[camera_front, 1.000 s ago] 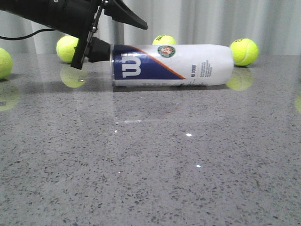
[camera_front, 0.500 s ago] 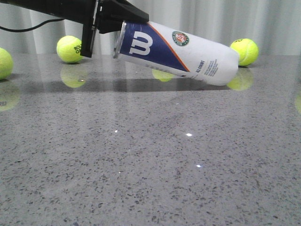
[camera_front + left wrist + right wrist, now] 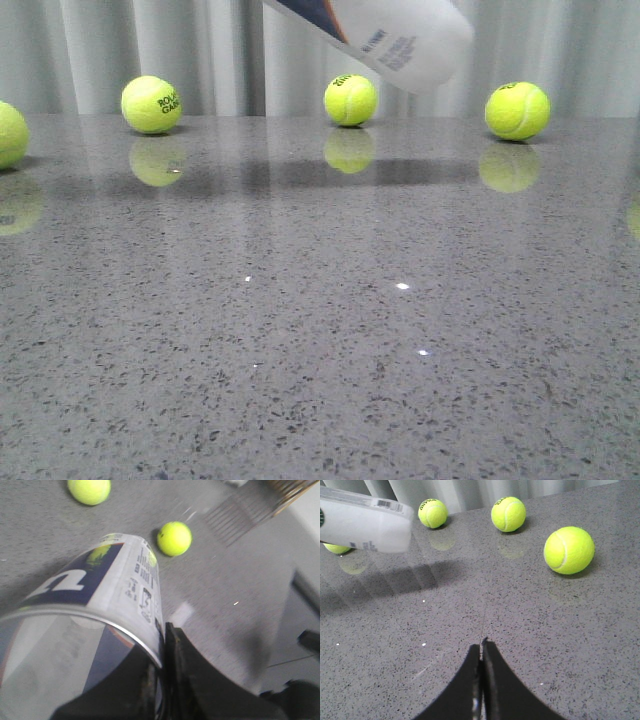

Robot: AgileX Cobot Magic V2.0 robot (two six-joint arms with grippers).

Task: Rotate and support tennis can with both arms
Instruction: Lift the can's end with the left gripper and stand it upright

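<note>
Front view shows the tennis can (image 3: pixel 400 35) lifted clear of the grey speckled table (image 3: pixel 320 330), tilted, with only its white closed end and a sliver of navy and orange label in frame at the top edge. Small dark print runs along its side, too blurred for me to read. Four tennis balls sit along the far edge of the table in front of a pale curtain (image 3: pixel 220 50): one cut off at the left border (image 3: pixel 8 133), one (image 3: pixel 151 104) with dark lettering I can only partly make out, one in the middle (image 3: pixel 351 99) just behind and below the can's end, and one to the right (image 3: pixel 517 110). None touches the can.

From my left wrist, my left gripper (image 3: pixel 160 680) is clamped on the rim of the can's open, metal-ringed mouth, one black finger inside and one outside. The big white Wilson "W" on navy, a block of fine print and a barcode show along the wall; the text is illegible.

From my right wrist, my right gripper (image 3: pixel 481 652) hangs over bare table with its fingers pressed together, holding nothing, well apart from the can.
</note>
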